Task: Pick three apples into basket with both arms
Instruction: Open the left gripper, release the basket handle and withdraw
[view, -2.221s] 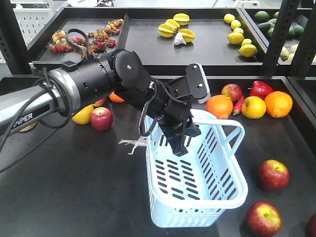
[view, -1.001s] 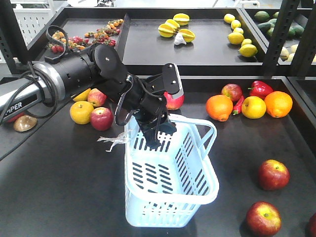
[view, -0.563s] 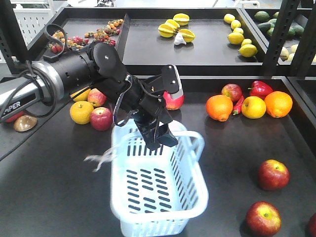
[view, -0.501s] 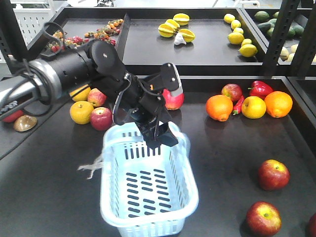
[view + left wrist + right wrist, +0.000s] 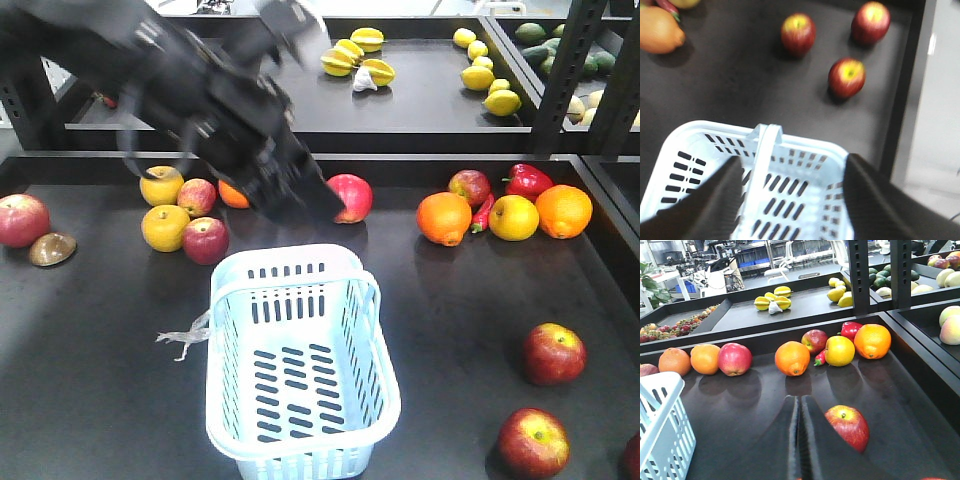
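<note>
**Setting Up an Empty Basket for Three Red Apples**

Hanging the left gripper [image 5: 792, 161] over the basket [image 5: 232, 300] with its fingers spread wide and nothing between them, probably to leave the opening free for fruit. Standing that pale blue-white basket upright and empty in the lower middle of the front view, on the black table [image 5: 100, 400], slotted walls showing, a clear plastic strip [image 5: 180, 337] trailing off its left side. Lifting the blurred left arm [image 5: 200, 100] across the upper left of the front view, well apart from the task fruit.

Pressing the right gripper [image 5: 799, 402] fingers together on nothing, low over the table in the lower middle of the right wrist view, just beside the nearest apple [image 5: 847, 427]. Seemingly lining up a first pick there, though needing to spread before any grasp.

Showing the three apples [image 5: 553, 352] gathered in the lower right corner of the front view, well apart from the basket and none yet inside. Looking dark red and glossy, with yellow-green patches round the stems, one cut off by the frame edge. Likely rolling if nudged off-centre, being round and smooth. Passing over the oranges [image 5: 445, 217] lined up across the middle right.
</note>
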Available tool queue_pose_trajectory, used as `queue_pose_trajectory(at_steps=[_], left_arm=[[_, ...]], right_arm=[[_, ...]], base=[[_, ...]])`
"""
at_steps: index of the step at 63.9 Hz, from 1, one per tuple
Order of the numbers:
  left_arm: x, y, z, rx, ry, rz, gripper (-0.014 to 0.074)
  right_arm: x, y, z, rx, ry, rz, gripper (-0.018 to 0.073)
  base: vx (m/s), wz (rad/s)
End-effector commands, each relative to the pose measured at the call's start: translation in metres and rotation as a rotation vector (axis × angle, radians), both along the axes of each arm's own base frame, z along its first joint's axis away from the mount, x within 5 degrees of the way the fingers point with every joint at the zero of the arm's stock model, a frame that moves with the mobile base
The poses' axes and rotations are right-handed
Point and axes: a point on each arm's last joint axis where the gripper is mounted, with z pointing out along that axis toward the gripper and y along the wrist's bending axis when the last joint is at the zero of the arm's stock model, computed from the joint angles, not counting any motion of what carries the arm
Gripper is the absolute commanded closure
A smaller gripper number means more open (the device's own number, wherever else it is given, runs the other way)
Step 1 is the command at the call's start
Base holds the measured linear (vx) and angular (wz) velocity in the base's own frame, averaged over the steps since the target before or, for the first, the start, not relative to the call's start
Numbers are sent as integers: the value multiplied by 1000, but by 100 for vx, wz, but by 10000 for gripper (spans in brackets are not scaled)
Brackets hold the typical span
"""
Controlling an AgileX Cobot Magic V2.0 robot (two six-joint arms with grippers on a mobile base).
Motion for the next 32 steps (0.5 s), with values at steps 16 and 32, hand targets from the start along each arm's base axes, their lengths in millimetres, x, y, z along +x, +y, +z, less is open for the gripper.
queue_pose_trajectory(at_steps=[16, 32], left_arm=[[-102, 54, 76, -183, -152, 13, 605], [-145, 86, -5, -288, -144, 211, 604]], right_arm=[[0, 0, 5, -35, -78, 7, 564], [0, 1, 6, -40, -83, 8, 564]], base=[[0, 0], [0, 0]])
